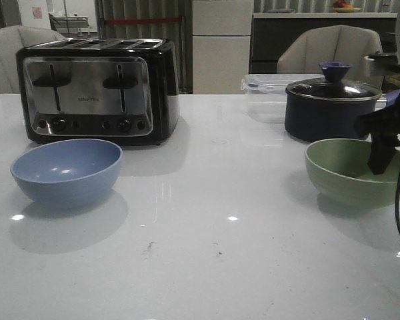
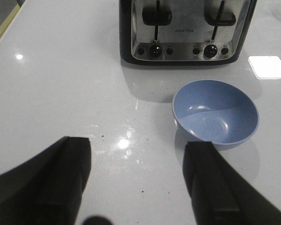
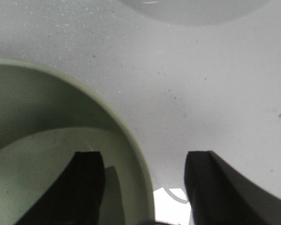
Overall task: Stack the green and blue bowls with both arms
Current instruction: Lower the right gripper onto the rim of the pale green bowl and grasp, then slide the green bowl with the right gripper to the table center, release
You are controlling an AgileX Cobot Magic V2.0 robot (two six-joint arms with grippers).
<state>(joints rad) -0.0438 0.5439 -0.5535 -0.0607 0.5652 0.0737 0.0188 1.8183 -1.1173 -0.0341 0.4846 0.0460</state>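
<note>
The dusty blue bowl [image 1: 67, 170] stands upright at the front left of the table, in front of the toaster. It also shows in the left wrist view [image 2: 215, 111]. My left gripper [image 2: 138, 176] is open and empty above bare table, with the blue bowl just beyond one finger; this arm is out of the front view. The pale green bowl [image 1: 350, 172] stands upright at the right. My right gripper [image 1: 381, 160] is open and straddles the green bowl's rim [image 3: 131, 140], with one finger [image 3: 86, 183] inside the bowl and the other [image 3: 210, 187] outside. A thin black cable hangs by this arm.
A black and steel toaster [image 1: 97, 90] stands at the back left. A dark navy lidded pot [image 1: 332, 107] sits right behind the green bowl, with a clear plastic container [image 1: 270, 90] beside it. Bare white table [image 1: 213, 220] lies between the bowls.
</note>
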